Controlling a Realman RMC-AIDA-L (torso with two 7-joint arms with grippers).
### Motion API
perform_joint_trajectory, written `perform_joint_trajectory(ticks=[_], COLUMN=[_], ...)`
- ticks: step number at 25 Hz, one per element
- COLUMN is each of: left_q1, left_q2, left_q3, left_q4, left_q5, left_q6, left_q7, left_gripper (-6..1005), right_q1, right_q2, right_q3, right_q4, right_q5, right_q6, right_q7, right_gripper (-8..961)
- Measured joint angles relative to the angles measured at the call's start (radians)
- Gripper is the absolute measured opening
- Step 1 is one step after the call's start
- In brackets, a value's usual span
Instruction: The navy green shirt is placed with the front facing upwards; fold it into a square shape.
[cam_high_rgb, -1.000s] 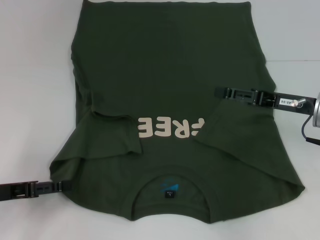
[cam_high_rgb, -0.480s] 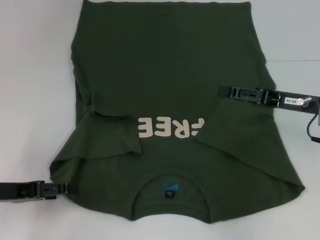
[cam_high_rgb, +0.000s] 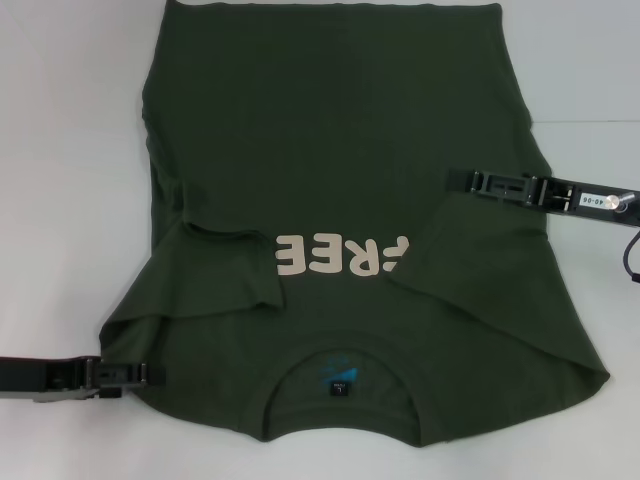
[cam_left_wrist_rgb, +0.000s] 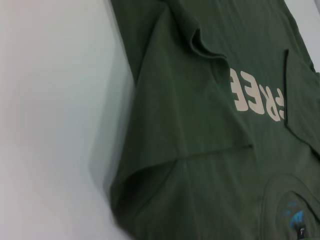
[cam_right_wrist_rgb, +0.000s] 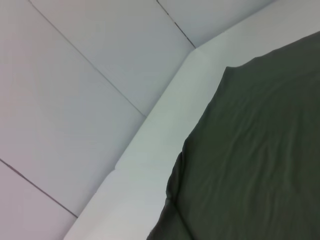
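Mostly the white table (cam_high_rgb: 70, 200) is covered by the shirt (cam_high_rgb: 340, 130), which lies flat with the front up and the collar at the near edge, toward the robot. Its hem reaches the far edge of the head view. Both sleeves are folded inward over the chest: the left sleeve (cam_high_rgb: 215, 270) lies on the body beside the last letter, and the right sleeve (cam_high_rgb: 480, 260) covers the beginning of the cream letters (cam_high_rgb: 340, 256), so only "REE" and a part of one more letter show. Inside the collar (cam_high_rgb: 342, 372) sits a small blue label (cam_high_rgb: 338, 372).

The left pincer (cam_high_rgb: 140, 375) is low at the near left corner of the shirt, its tip touching or just over the cloth edge by the shoulder. The right pincer (cam_high_rgb: 465, 180) reaches in from the right side and its tip is over the shirt near the right sleeve fold. For both pincers I cannot tell if the fingers are open or closed.

The left wrist view shows the shirt's left side (cam_left_wrist_rgb: 200, 150) with the letters (cam_left_wrist_rgb: 260, 97); the right wrist view shows a shirt edge (cam_right_wrist_rgb: 250, 150) on the table (cam_right_wrist_rgb: 150, 145).
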Motion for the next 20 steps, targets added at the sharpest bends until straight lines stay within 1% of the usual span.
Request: perform_joint_trajectory(ticks=[12, 20], left_q1=[-0.01, -0.037], left_q2=[0.001, 0.001], left_q3=[0.002, 0.002], left_q4=[-0.001, -0.034], left_q5=[0.026, 0.026], left_q6=[0.014, 0.002], left_q7=[-0.021, -0.012], left_gripper=[934, 934], right_q1=[-0.003, -0.004], right_q2=[-0.003, -0.002], right_q3=[0.013, 0.018], right_q4=[-0.001, -0.002], right_q5=[0.0, 0.0], right_q6=[-0.006, -0.006], right_q7=[0.0, 0.0], right_gripper=[939, 939])
